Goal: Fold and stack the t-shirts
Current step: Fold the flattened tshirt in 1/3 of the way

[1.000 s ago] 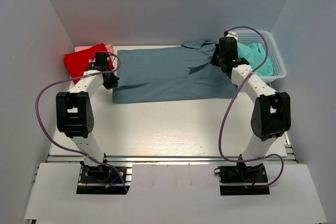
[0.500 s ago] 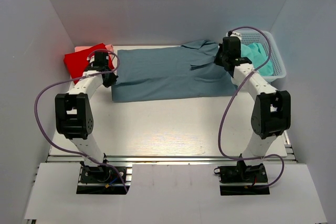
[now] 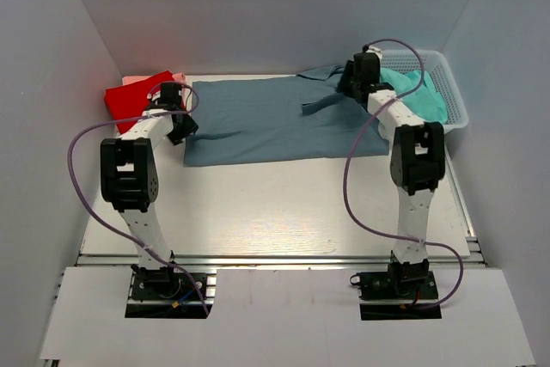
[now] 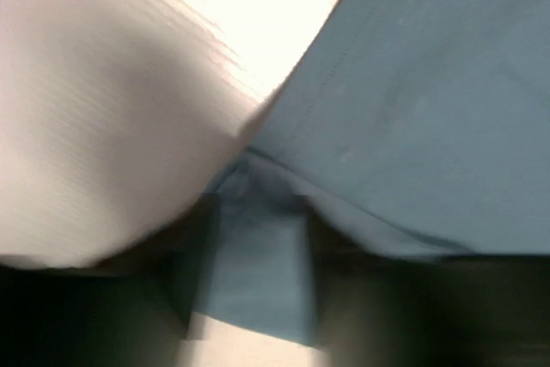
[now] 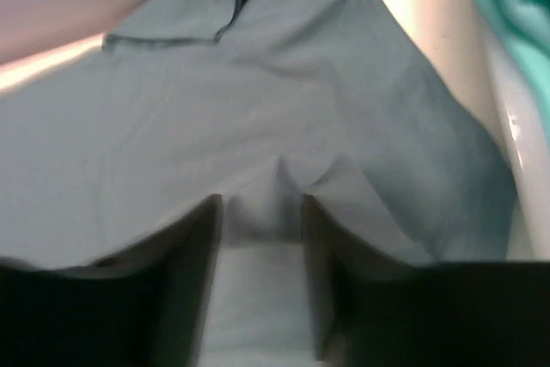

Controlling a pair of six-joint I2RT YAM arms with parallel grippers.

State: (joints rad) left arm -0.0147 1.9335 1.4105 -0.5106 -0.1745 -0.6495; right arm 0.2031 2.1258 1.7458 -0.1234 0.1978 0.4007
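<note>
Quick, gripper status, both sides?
Left gripper: open, blue-grey t-shirt edge between its fingers.
Right gripper: open, that shirt's cloth puckered between its fingers.

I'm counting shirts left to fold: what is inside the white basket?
A teal t-shirt lies in the white mesh basket. The right arm covers its near-left part, and anything beneath the teal cloth is hidden.

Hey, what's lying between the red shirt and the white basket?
The blue-grey shirt, spread flat on the table, fills the stretch from red shirt to basket; the top view shows it.
</note>
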